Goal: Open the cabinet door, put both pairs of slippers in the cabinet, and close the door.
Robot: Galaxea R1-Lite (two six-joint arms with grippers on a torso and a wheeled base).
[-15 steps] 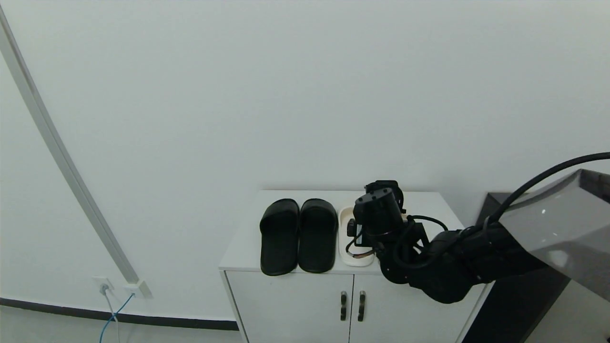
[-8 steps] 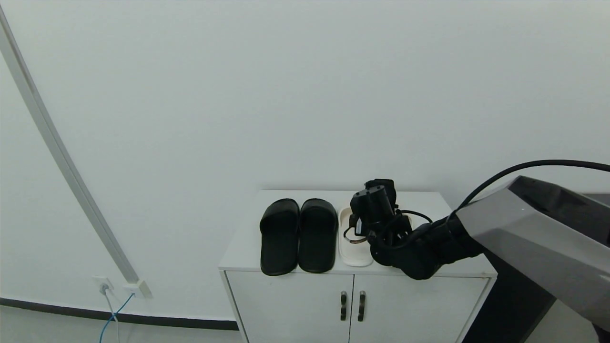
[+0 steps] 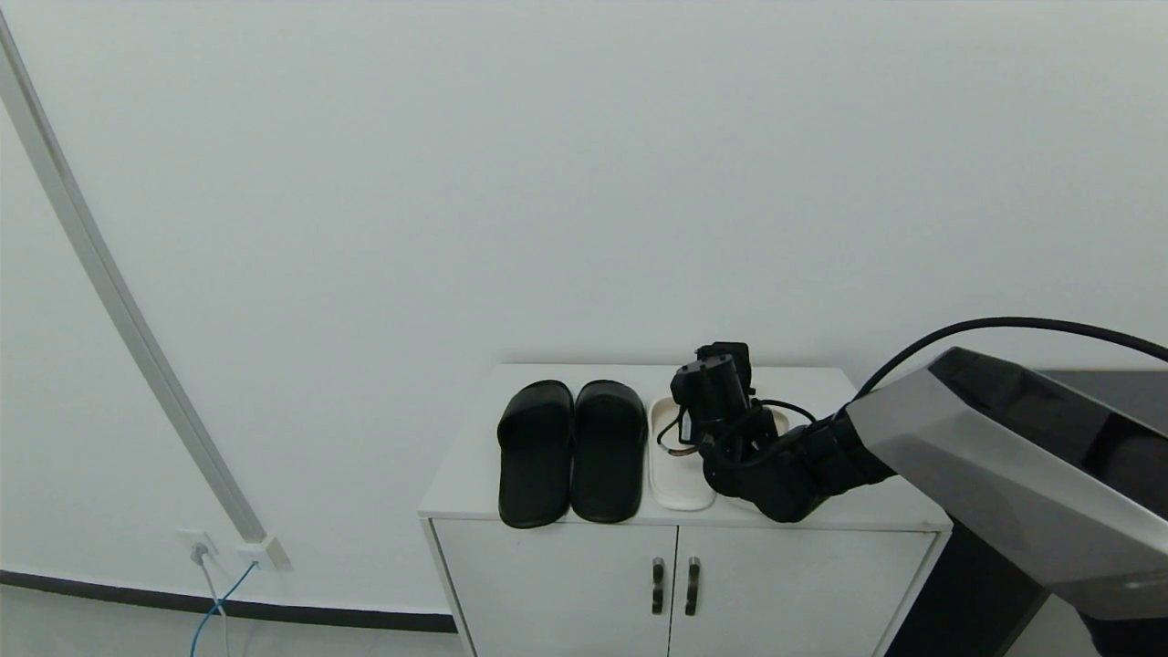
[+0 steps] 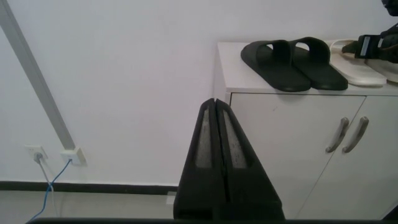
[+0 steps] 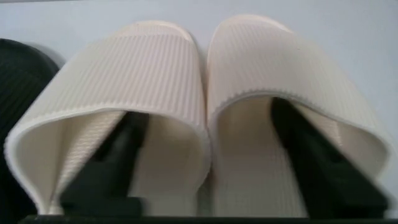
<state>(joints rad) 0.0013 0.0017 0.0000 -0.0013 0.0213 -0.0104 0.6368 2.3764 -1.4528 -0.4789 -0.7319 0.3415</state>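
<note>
I faced a plain white wall (image 3: 584, 182), evenly lit. On my left a pale grey cable duct (image 3: 109, 274) ran slantwise down it to a small white box (image 3: 266, 554). A wall socket (image 3: 196, 544) sat just beside the box. A white lead (image 3: 212, 589) and a blue cable (image 3: 219, 607) hung down across the dark skirting strip (image 3: 347, 619). Below the strip lay pale floor (image 3: 91, 634).

Right arm (image 3: 785, 465) has sunk and pushed farther over cream slippers (image 3: 680, 474).
</note>
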